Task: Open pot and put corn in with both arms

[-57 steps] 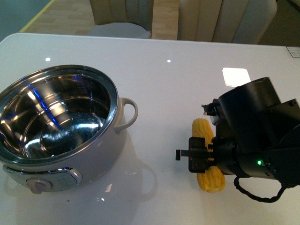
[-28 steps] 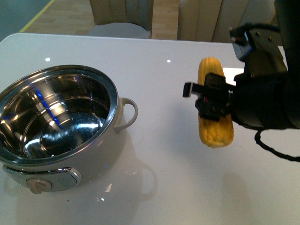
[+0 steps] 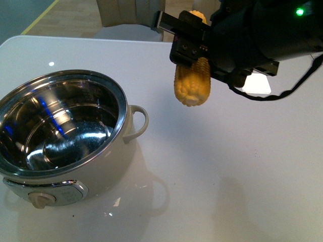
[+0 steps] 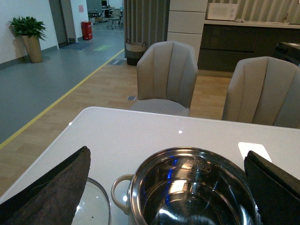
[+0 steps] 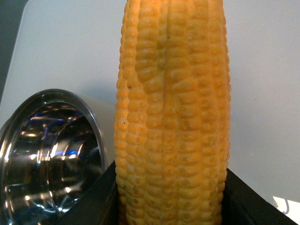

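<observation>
The pot stands open at the table's left, steel inside bare, loop handle to its right and dial knob in front. My right gripper is shut on the corn, which hangs in the air, right of and beyond the pot. In the right wrist view the corn fills the frame between the black fingers, with the pot beside it. My left gripper is open, held back on the near side of the pot. The glass lid lies on the table by the pot's handle.
The white table runs wide to the pot's right. A bright patch of reflected light lies behind the right arm. Padded chairs stand beyond the table's far edge.
My right gripper has lifted the corn off the table and carried it up and to the left, closer to the pot. The pot has stayed put.
</observation>
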`<act>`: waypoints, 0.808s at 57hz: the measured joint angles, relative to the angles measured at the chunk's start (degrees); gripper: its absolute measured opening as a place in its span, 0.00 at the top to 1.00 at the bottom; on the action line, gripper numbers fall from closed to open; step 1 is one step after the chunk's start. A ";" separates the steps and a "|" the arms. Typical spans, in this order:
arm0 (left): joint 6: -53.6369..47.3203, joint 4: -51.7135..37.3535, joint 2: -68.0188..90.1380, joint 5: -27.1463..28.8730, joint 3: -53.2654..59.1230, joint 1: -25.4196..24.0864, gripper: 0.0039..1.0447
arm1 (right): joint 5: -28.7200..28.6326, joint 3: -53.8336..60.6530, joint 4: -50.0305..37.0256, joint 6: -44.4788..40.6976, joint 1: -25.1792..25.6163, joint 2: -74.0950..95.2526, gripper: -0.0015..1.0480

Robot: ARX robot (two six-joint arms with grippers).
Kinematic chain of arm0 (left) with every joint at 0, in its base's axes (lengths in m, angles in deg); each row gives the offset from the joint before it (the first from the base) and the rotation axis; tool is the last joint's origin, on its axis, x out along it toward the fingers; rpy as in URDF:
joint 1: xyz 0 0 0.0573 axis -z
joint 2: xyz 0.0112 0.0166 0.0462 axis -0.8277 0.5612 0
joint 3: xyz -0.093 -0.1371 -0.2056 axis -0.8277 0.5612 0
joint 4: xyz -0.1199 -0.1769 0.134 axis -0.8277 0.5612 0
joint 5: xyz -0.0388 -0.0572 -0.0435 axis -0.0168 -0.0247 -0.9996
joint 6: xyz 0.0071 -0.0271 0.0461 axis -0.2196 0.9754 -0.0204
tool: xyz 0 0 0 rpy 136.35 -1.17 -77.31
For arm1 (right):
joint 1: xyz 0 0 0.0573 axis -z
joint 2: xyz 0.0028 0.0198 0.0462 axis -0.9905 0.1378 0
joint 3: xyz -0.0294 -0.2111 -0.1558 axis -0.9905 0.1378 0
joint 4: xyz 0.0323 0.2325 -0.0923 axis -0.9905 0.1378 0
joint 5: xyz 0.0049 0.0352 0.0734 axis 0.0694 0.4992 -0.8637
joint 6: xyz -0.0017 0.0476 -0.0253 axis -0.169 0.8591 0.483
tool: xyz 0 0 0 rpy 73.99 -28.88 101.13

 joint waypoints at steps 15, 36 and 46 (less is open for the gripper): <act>0.00 0.00 0.00 0.00 0.00 0.00 0.06 | -0.70 -9.42 3.17 4.83 -3.41 6.03 0.57; 0.00 0.00 0.00 0.00 0.00 0.00 0.06 | -1.31 -20.52 5.46 12.26 -8.98 16.81 0.57; 0.00 0.00 0.00 0.00 0.00 0.00 0.06 | -2.78 -23.32 6.86 13.16 -12.07 19.21 0.56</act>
